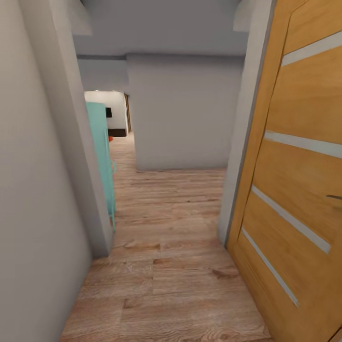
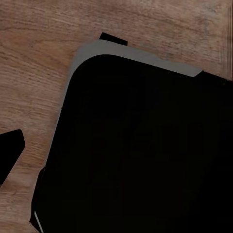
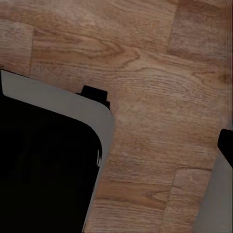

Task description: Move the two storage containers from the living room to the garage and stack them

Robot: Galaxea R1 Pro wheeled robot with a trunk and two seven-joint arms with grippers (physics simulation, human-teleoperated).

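- Head view: I am looking down a narrow hallway with a light wood-plank floor (image 1: 166, 266). It fills the lower centre of the frame and runs back toward the upper left.
- Wooden door (image 1: 299, 190): right side of the frame, swung open with pale horizontal strips. I judge it stands open so the base can pass through.
- Grey wall (image 1: 38, 190): left edge of the frame, close alongside. A second grey wall block (image 1: 185, 114) closes the centre, so the free path bends left around it.
- Teal panel (image 1: 102, 156): left of centre, beside the wall corner. What it belongs to I cannot tell.
- Small orange-red patch (image 1: 110, 138): just past the teal panel, middle left. It may be one of the storage containers in the far room, but it is too small to be sure.
- Left wrist view: dark robot body (image 2: 145, 145) over plank flooring. Whether the left tool is released or clenched I cannot tell.
- Right wrist view: dark body with a grey edge (image 3: 43, 160) above the planks. I cannot tell that tool's state either.
- Judgement: a transit stage, arms tucked low for driving, nothing visibly carried.
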